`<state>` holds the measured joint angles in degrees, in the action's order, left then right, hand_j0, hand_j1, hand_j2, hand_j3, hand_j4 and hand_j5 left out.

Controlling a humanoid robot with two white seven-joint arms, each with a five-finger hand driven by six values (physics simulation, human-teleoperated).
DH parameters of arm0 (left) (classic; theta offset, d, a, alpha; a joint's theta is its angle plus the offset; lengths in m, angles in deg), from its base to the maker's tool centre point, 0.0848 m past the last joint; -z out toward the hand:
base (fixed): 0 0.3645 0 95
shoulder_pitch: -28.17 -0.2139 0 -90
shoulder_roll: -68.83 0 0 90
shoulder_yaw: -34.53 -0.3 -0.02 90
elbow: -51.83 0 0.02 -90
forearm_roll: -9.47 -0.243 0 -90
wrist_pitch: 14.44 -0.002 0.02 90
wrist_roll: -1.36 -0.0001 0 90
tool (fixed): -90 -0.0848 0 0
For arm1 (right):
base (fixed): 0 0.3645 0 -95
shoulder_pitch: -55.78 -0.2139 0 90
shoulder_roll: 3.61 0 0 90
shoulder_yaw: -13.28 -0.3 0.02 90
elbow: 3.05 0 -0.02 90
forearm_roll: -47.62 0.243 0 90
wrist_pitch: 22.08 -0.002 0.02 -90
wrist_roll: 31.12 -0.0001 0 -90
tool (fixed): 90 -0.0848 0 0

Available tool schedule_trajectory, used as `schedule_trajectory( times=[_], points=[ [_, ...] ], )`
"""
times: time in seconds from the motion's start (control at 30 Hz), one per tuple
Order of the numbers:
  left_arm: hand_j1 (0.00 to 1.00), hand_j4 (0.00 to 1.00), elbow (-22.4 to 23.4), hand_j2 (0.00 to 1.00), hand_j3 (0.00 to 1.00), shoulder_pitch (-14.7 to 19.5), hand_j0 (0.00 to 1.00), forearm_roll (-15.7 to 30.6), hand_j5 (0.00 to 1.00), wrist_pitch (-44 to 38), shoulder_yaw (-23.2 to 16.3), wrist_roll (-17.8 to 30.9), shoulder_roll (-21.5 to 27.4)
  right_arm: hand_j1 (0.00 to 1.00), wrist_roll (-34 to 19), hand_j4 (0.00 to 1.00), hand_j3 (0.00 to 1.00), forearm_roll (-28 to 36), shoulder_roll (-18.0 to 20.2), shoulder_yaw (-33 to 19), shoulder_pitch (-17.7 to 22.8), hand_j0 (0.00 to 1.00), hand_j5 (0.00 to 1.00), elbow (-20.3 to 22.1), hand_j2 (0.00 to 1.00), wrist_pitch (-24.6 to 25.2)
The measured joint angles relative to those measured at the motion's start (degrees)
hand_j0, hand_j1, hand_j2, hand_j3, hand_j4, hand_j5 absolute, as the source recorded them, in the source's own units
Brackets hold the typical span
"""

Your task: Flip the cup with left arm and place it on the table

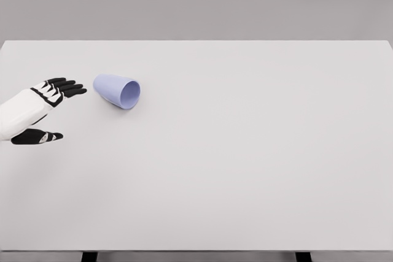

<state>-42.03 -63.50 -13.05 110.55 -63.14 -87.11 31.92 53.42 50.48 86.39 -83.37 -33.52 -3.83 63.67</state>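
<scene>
A pale lavender cup (117,90), plain and unmarked, is seen lying on its side at the far left of the white desk (245,164), its open mouth turned toward the near right. The left hand (46,105) is held just left of it, apart, fingers (70,87) released and grasping nothing. A grey wall is seen beyond.

Left arm enters from left edge, white forearm angled up-right. Left hand (48,107) open: black fingers (67,87) extended, pointing right, thumb spread apart below. Holds nothing.
</scene>
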Motion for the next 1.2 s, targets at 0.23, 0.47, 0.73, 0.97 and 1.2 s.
schedule_trajectory(
  times=[0.23, 0.47, 0.73, 0.97, 1.2],
  points=[
    [1.00, 1.00, 0.0, 1.00, 1.00, -0.2, 1.00, -0.1, 1.00, 0.0, 0.0, 0.0, -0.1, 1.00, -0.1, 1.00, 1.00, 0.0, 0.0, 0.0, 0.0, 1.00, 1.00, -0.1, 1.00, 0.1],
    [1.00, 1.00, 1.8, 1.00, 1.00, 1.2, 1.00, 0.0, 1.00, 0.0, 3.0, 0.0, -0.5, 1.00, -0.1, 1.00, 1.00, -0.1, 0.0, 0.0, 0.0, 1.00, 1.00, -0.2, 1.00, 0.1],
    [1.00, 1.00, 4.1, 1.00, 1.00, 20.6, 1.00, 7.8, 1.00, -0.3, 3.5, 27.6, -6.7, 1.00, -0.1, 1.00, 1.00, -0.1, 0.0, 0.0, 0.0, 1.00, 1.00, -0.2, 1.00, 0.1],
    [1.00, 1.00, 10.7, 1.00, 1.00, 37.2, 1.00, 10.2, 1.00, -10.1, -13.4, 32.9, -9.3, 1.00, -0.1, 1.00, 1.00, -0.1, 0.0, 0.0, 0.0, 1.00, 1.00, -0.2, 1.00, 0.1],
    [1.00, 1.00, 18.7, 1.00, 1.00, 43.3, 1.00, 10.7, 1.00, -11.6, -26.7, 33.4, -9.7, 1.00, -0.1, 1.00, 1.00, -0.1, 0.0, 0.0, 0.0, 1.00, 1.00, -0.2, 1.00, 0.1]
  ],
)
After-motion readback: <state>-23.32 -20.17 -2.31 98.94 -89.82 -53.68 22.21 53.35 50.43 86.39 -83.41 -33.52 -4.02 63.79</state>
